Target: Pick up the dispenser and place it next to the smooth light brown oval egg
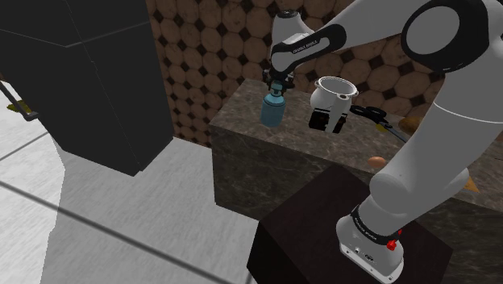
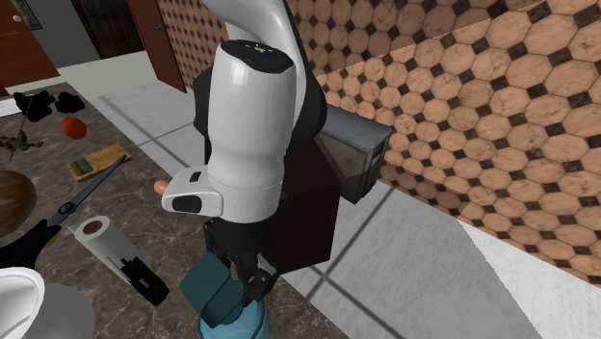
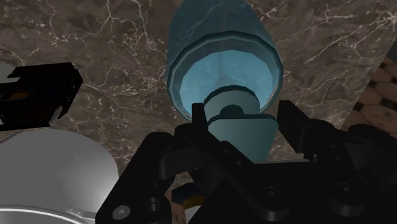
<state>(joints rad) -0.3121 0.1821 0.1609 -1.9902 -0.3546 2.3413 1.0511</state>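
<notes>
The teal dispenser (image 1: 272, 110) is clasped at its pump head by the jaws, which are closed onto it from both sides. It hangs upright beneath them, seemingly clear of the dark marbled bench (image 3: 102, 44) and near the bench's corner at the shoulder view's left. The carry is best made with the bottle upright and raised enough for its base to pass over whatever lies on the way. Only the narrow head is gripped, so a knock low on the body could swing it or pull it loose. The light brown egg (image 2: 162, 185) is seen well apart from the dispenser, half hidden behind the white arm (image 2: 246, 144). A spot just beside the egg, not touching it, should be chosen, as the egg is likely to roll if nudged. Between the two, a white vessel with a black part (image 1: 329, 103) stands near the dispenser and should be cleared or skirted. A paper roll (image 2: 94, 231), scissors (image 2: 77, 200) and a small black block (image 2: 144, 279) lie near the route too. A red fruit (image 2: 72, 125) sits further off and should not matter
</notes>
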